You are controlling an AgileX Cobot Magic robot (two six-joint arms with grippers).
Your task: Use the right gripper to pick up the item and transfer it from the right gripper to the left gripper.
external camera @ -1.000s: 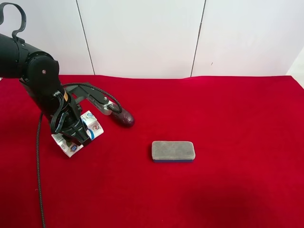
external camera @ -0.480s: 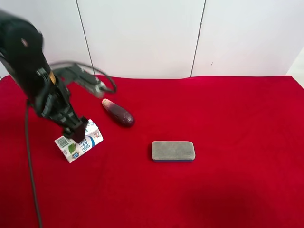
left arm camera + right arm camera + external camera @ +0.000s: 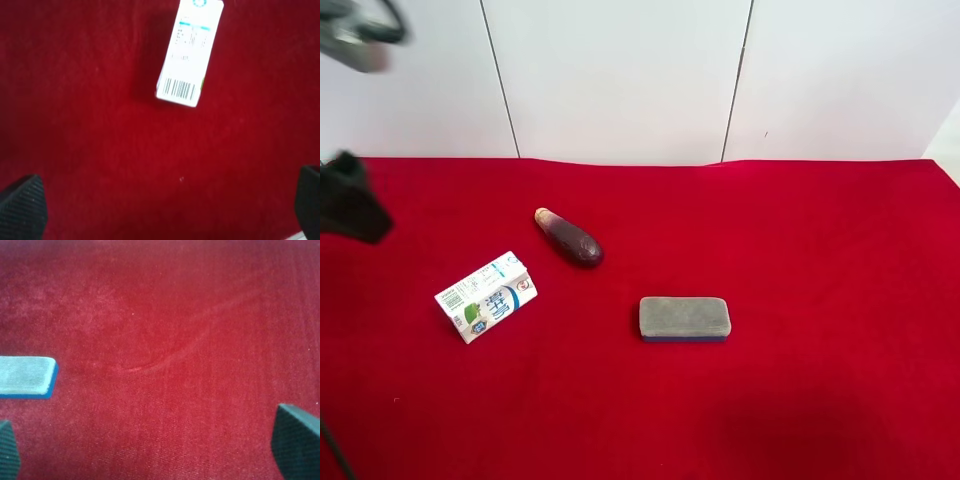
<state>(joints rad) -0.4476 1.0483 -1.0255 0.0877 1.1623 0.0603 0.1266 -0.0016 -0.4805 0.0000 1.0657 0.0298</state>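
Your left gripper (image 3: 165,210) is hovering with fingers spread wide and empty above the white printed milk carton (image 3: 486,296), which is lying on its side on the red velvet tablecloth (image 3: 800,240). Right of it, the dark purple eggplant (image 3: 569,238) and grey blue-edged eraser block (image 3: 684,318) are lying apart. Your right gripper (image 3: 160,440) is hanging spread, empty.

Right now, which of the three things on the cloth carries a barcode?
The milk carton, lying on its side: white, printed, barcode at one end. The eggplant and eraser are plain.
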